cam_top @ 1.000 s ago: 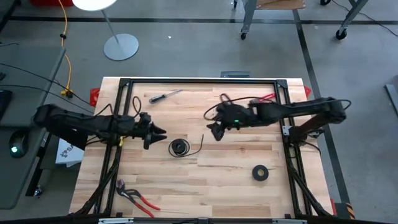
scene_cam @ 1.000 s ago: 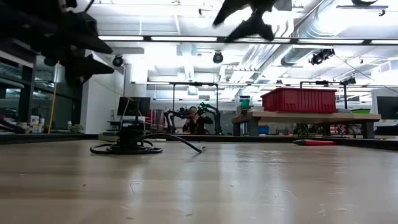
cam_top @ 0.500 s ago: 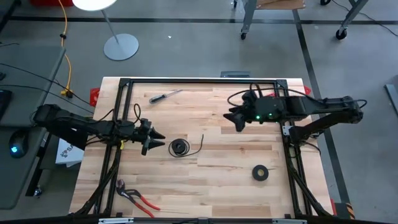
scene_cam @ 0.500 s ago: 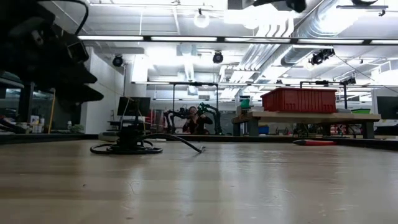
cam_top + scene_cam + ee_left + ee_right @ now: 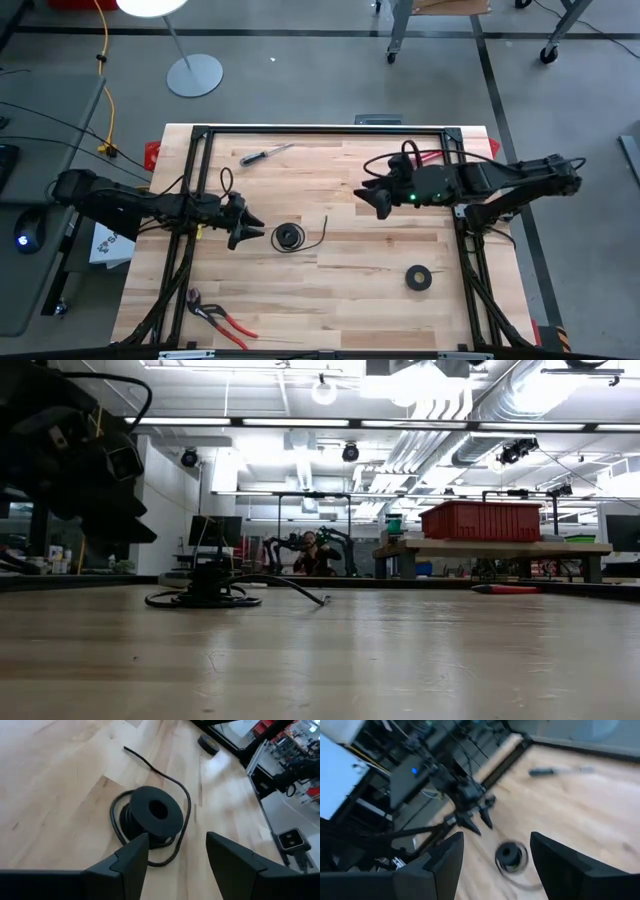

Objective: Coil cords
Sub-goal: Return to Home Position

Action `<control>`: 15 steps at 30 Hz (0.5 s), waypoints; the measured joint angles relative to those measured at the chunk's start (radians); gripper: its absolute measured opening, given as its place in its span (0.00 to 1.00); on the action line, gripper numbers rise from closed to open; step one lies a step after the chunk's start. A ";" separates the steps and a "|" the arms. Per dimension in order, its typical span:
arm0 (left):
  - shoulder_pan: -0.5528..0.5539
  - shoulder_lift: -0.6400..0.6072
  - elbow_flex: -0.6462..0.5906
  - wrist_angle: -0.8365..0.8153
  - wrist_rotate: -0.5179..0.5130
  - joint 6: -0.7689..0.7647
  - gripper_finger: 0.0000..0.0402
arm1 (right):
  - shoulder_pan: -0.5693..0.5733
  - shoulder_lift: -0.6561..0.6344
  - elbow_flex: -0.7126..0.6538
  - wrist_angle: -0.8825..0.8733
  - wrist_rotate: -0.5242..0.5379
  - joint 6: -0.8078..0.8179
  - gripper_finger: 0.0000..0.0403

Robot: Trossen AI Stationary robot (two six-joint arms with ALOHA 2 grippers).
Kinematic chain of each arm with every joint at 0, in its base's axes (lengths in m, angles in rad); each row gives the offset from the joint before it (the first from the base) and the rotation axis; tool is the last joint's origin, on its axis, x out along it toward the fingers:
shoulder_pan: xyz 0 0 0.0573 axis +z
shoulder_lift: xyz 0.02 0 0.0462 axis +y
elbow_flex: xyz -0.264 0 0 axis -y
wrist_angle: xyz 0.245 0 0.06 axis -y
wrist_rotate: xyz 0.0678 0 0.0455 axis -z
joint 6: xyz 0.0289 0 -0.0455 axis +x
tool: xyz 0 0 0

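The black cord (image 5: 288,236) lies flat on the wooden table as a small round coil, with one loose loop around it and a thin tail (image 5: 324,228) that runs toward the far edge. The left wrist view shows the coil (image 5: 152,815) close ahead. My left gripper (image 5: 254,222) hovers low just left of the coil, open, with nothing between its fingers (image 5: 132,865). My right gripper (image 5: 374,202) hangs high over the table, right of and beyond the coil. It is open, nothing in it, and looks down at the coil (image 5: 510,855).
A black tape roll (image 5: 419,278) lies near the right front. A screwdriver (image 5: 265,154) lies at the far left, and red-handled pliers (image 5: 222,320) at the near left corner. A black frame (image 5: 320,130) borders the table. Bare wood lies between coil and tape roll.
My left gripper has sunk toward the table beside the coil, staying open. My right gripper has risen and drawn back toward the table's right edge, rolling as it went, and has left the low view upward. The cord has not moved.
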 joint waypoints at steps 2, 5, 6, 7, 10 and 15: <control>0.000 0.000 0.000 -0.003 0.001 -0.010 0.48 | -0.020 0.000 0.000 0.052 -0.015 -0.071 0.55; 0.000 0.000 0.000 -0.002 0.000 -0.003 0.48 | -0.080 0.000 0.000 0.100 -0.090 -0.196 0.55; 0.000 0.000 0.000 -0.002 0.000 -0.005 0.48 | -0.103 0.000 0.000 0.101 -0.122 -0.238 0.55; 0.000 0.000 0.000 -0.002 0.000 -0.006 0.48 | -0.127 0.000 0.000 0.101 -0.162 -0.278 0.55; 0.000 0.000 0.000 -0.002 0.000 -0.003 0.48 | -0.196 -0.001 0.000 0.101 -0.297 -0.398 0.55; 0.000 0.000 0.000 -0.002 -0.001 -0.003 0.48 | -0.249 -0.003 0.000 0.082 -0.535 -0.583 0.55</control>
